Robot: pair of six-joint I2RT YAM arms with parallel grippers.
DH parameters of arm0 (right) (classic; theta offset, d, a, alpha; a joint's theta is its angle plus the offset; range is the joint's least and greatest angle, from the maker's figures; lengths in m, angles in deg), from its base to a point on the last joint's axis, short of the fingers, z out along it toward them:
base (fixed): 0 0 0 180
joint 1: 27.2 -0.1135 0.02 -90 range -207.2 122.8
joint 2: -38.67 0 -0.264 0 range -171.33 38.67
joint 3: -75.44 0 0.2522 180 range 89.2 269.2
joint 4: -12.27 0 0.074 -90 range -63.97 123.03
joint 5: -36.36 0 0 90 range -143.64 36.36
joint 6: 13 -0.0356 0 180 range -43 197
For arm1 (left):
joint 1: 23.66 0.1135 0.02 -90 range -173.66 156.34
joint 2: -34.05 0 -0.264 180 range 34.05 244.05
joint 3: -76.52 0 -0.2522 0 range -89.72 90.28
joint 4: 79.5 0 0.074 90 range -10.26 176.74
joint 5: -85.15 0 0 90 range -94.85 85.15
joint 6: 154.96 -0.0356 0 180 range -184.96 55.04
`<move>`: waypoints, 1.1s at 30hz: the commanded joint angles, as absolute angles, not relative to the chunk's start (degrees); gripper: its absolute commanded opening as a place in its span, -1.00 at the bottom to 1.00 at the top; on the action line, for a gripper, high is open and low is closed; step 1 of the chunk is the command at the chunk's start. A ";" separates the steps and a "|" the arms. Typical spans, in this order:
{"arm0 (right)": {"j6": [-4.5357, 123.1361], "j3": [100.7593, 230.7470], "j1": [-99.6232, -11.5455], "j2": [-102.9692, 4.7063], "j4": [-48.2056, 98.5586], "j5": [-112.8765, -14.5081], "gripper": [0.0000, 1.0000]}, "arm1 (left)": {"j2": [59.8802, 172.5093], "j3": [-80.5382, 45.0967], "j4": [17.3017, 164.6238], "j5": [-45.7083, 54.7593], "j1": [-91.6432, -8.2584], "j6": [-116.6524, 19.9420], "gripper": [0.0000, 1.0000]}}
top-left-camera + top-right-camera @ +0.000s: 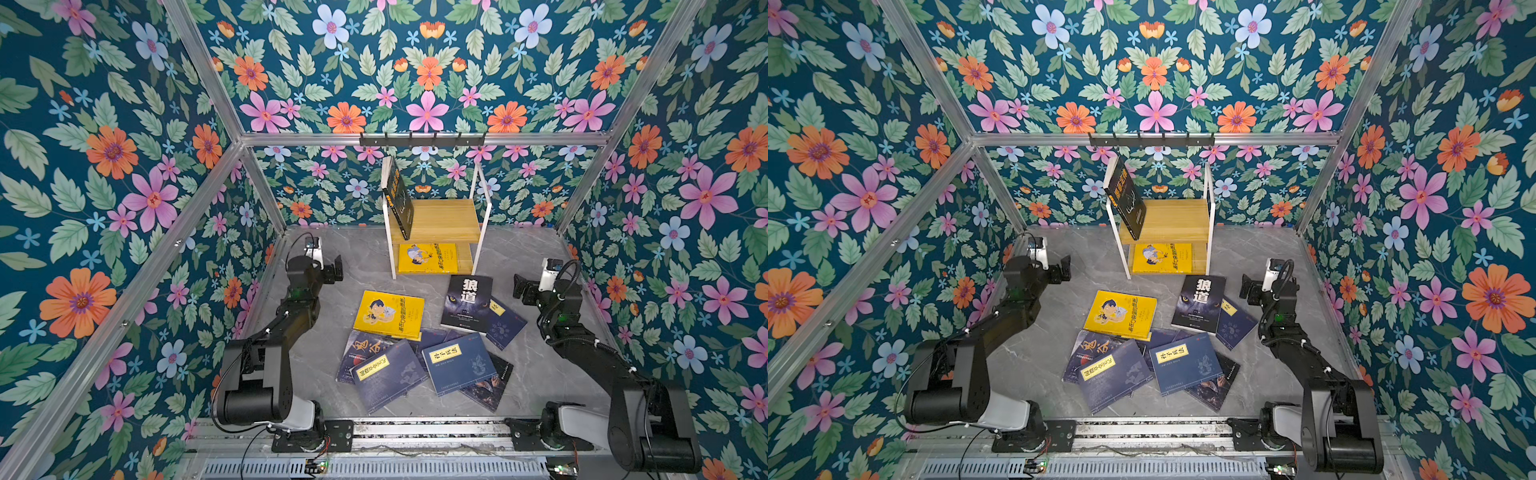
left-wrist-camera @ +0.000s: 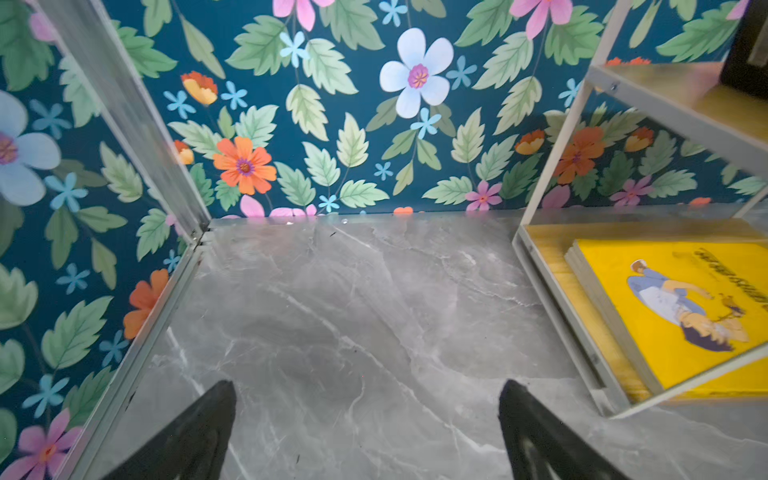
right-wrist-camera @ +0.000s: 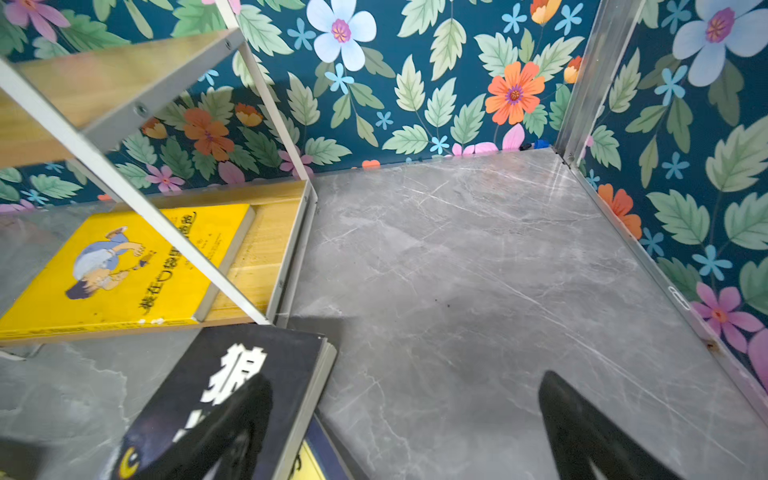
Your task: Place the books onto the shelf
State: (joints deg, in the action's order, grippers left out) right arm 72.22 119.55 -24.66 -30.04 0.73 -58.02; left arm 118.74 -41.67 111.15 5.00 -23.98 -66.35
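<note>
In a top view, 2 books are on the shelf (image 1: 449,216): a black book (image 1: 398,199) leaning on the upper board and a yellow book (image 1: 427,257) flat below. The loose books (image 1: 457,361) are still scattered on the worktop (image 1: 318,365).

Left wrist view: left fingers (image 2: 199,428) apart, empty.

Right wrist view: right fingers (image 3: 582,436) apart, empty.

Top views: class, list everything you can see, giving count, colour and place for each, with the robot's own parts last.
shelf: one, light wood with white frame, against the back wall
black book: one, leaning on the shelf's upper board
yellow book: one, flat on the shelf's lower board
second yellow book: one, flat on the table, left of middle
wolf-cover book: one, black, on the table before the shelf, overlapping a navy one
navy and dark books: about six, overlapping pile, table front
hook rail: one, black, above the shelf
table: one, grey marble
left gripper: one, black, open, empty
right gripper: one, black, open, empty
</note>
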 commanded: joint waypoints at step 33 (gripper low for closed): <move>53.33 147.65 -24.04 -65.46 24.99 -94.55 0.35 | 112.89 -39.36 93.44 28.32 -25.08 -55.83 1.00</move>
